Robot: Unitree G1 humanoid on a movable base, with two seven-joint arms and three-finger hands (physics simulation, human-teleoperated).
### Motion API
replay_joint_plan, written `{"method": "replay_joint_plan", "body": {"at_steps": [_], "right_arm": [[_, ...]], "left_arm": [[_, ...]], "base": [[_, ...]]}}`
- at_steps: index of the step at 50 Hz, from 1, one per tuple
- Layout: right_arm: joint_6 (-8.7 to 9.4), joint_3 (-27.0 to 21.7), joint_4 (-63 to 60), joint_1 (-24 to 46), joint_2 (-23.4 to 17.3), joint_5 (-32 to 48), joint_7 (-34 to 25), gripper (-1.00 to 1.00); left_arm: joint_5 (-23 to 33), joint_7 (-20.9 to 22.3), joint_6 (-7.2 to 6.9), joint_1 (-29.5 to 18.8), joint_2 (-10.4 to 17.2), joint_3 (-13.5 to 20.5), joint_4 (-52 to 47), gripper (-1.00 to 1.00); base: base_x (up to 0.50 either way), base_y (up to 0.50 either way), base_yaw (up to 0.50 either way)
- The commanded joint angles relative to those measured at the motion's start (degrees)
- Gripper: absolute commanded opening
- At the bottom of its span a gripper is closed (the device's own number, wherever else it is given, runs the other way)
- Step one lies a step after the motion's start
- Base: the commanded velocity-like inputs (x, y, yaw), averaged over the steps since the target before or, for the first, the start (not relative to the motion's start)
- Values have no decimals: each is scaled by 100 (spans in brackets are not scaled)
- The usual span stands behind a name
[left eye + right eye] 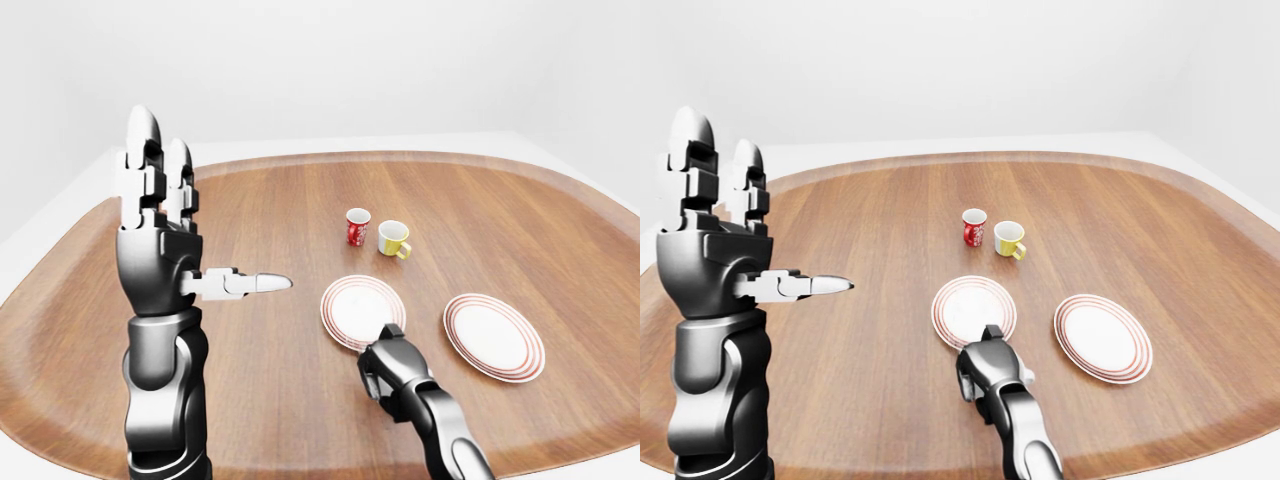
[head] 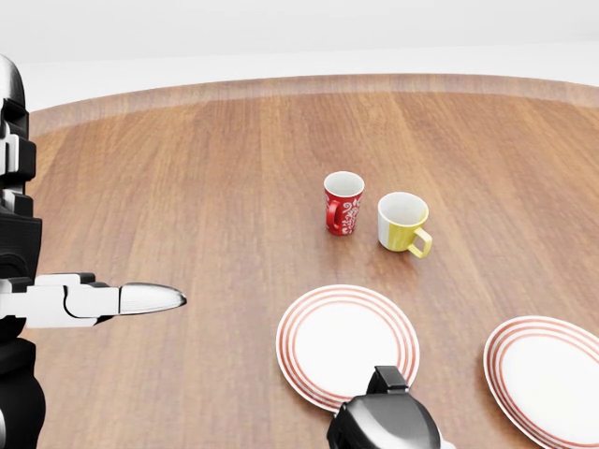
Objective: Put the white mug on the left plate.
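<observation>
**Both hands empty, mugs standing above the left plate**

In the left-eye view, the left hand [image 1: 165, 250] stands raised at nine o'clock from the middle of the wooden table [image 1: 250, 400], palm upright, two fingers [image 1: 143, 140] pointing to twelve o'clock and the thumb stretched flat toward three o'clock. Its fingers are spread apart and grip nothing.

Moving rightward, the left plate [image 2: 323, 351], white with red rings on its rim, lies flat on the table near the picture's centre. At its six o'clock edge the right hand [image 1: 385, 365] overlaps the plate's rim in all three views; the hand is seen from behind as a dark, bunched shape, and whether its fingers are together or apart cannot be told. No object shows in it.

At twelve o'clock from the left plate stands a red mug [image 2: 343, 203] with a white pattern and white inside, upright. Just beside it, at its three o'clock, stands the white mug [image 2: 402, 223], upright, white in its upper part and inside, yellow lower down, its yellow handle turned toward four o'clock. The two mugs are close but apart, and both are clear of the plate.

At three o'clock from the left plate, well apart from it, lies the right plate [image 1: 494, 336], of the same pattern.
</observation>
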State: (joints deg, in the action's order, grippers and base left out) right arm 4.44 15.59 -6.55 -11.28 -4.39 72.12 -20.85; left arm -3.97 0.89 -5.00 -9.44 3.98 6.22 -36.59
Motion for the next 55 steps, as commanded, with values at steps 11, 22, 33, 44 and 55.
{"method": "replay_joint_plan", "body": {"at_steps": [11,22,33,44,55], "right_arm": [[56,389,-1970,-308,128,-1729,-1734,-100],[56,763,-2925,-68,46,-2391,-1915,-100],[56,760,-3297,341,92,-2308,-1915,-100],[56,416,-3590,1031,397,-2071,-1915,-100],[56,-199,-3394,2051,557,-1961,-1915,-100]], "left_arm": [[-17,-2,0,-28,17,34,28,100],[-55,-11,0,-77,50,72,44,100],[-50,-10,0,-61,50,70,44,100],[-44,-10,0,-60,51,75,36,100],[-45,-7,0,-64,54,79,30,100]], "base": [[0,0,0],[0,0,0],[0,0,0],[0,0,0],[0,0,0]]}}
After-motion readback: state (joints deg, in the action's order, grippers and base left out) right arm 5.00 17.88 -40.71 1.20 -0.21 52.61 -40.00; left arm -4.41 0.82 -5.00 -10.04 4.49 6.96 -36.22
